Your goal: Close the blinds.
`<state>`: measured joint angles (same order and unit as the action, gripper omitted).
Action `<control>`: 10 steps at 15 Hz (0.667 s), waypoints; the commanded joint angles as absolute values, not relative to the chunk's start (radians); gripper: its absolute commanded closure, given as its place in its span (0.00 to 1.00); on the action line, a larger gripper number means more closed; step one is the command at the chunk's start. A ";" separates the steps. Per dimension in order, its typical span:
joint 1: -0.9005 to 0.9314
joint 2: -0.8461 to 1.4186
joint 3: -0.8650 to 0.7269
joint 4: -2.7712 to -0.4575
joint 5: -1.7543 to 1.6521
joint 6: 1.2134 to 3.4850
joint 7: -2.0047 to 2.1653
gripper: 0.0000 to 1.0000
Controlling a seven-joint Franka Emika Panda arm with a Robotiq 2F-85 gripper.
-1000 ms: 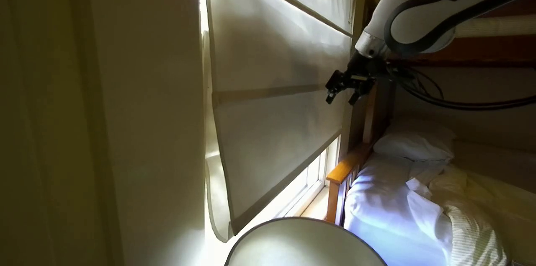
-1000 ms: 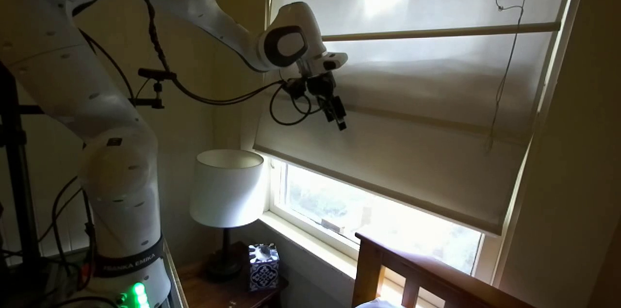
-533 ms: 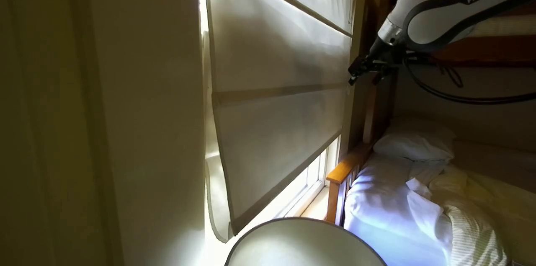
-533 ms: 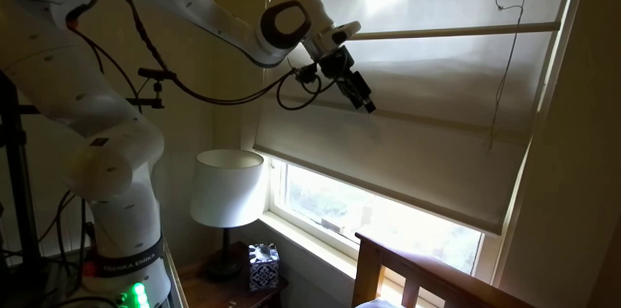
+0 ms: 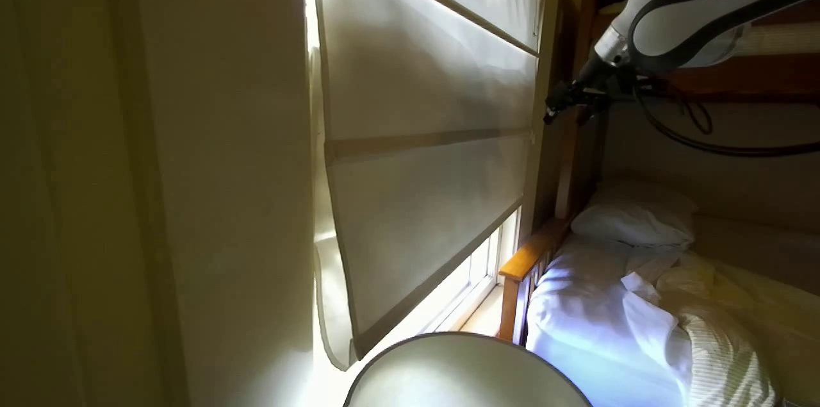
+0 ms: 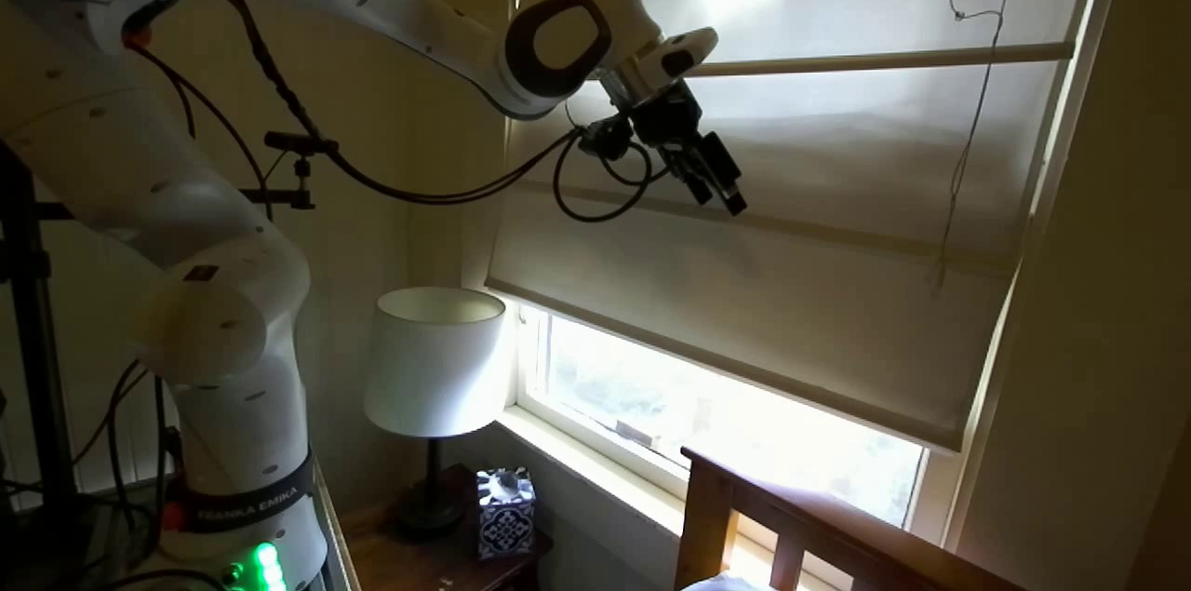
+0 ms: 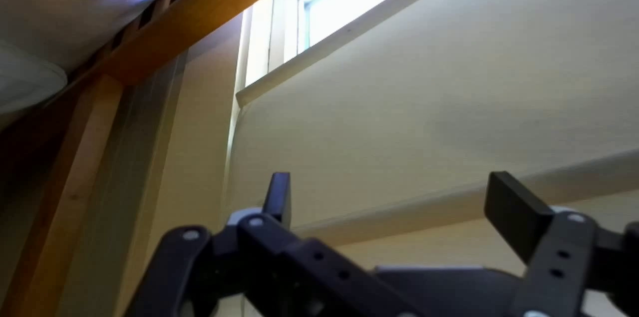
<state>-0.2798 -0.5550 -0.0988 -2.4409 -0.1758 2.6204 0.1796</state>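
Observation:
The blinds are a large cream fabric shade with horizontal battens, seen in both exterior views [image 5: 423,208] [image 6: 837,321] and in the wrist view [image 7: 379,122]. Their lower edge hangs above the sill, with a bright strip of window [image 6: 744,414] showing below. A thin knotted cord [image 6: 977,121] hangs in front of the blinds' right part in an exterior view. My gripper is open and empty, as the wrist view [image 7: 387,192] shows. It also shows in both exterior views [image 5: 567,115] [image 6: 721,198], pointing down at a slant in front of the blinds, left of the cord.
A lamp with a white shade [image 6: 437,368] and a patterned tissue box [image 6: 505,512] stand on a small wooden table [image 6: 391,544]. A wooden bed frame [image 6: 819,526] stands below the window, with a pillow [image 5: 631,215] and white bedding [image 5: 576,304].
My gripper has moved up and to the right in both exterior views, most of it in the first half second, and has tilted. The blinds and the cord have not visibly moved.

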 commanded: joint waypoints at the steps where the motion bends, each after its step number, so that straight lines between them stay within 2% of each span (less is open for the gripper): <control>1: -0.189 -0.529 -0.290 -2.388 -0.110 2.650 -0.097 0.00; 4: -0.095 -0.507 -0.450 -2.303 0.055 2.630 -0.266 0.00; 5: -0.132 -0.474 -0.443 -2.236 0.085 2.539 -0.194 0.00; 6: -0.161 -0.525 -0.400 -2.341 0.032 2.619 -0.218 0.00; 10: -0.161 -0.487 -0.426 -2.259 0.076 2.556 -0.214 0.00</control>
